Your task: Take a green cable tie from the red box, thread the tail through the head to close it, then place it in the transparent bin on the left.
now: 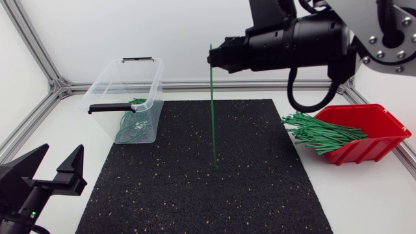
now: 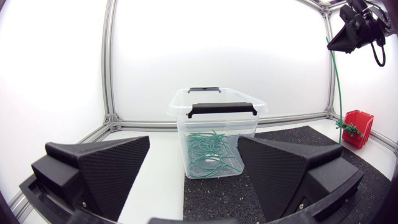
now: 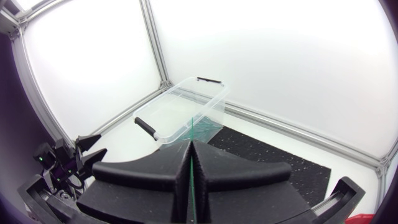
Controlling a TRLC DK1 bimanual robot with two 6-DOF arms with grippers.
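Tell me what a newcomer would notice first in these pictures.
First, the single green cable tie, pinched at its top end by the right gripper and hanging straight down over the black mat. Next, the red box at the right, spilling a bundle of green ties, and the transparent bin at the left with looped ties inside.

Your left claw [image 2: 194, 142] stands with its fingers spread wide, and the transparent bin [image 2: 217, 115] sits ahead between them, with looped green ties [image 2: 208, 154] inside. High beyond it, your right claw [image 2: 336, 43] grips a green cable tie [image 2: 337, 81] that hangs straight down. The red box [image 2: 359, 124] sits far off at the edge of the black mat [image 2: 380, 165].
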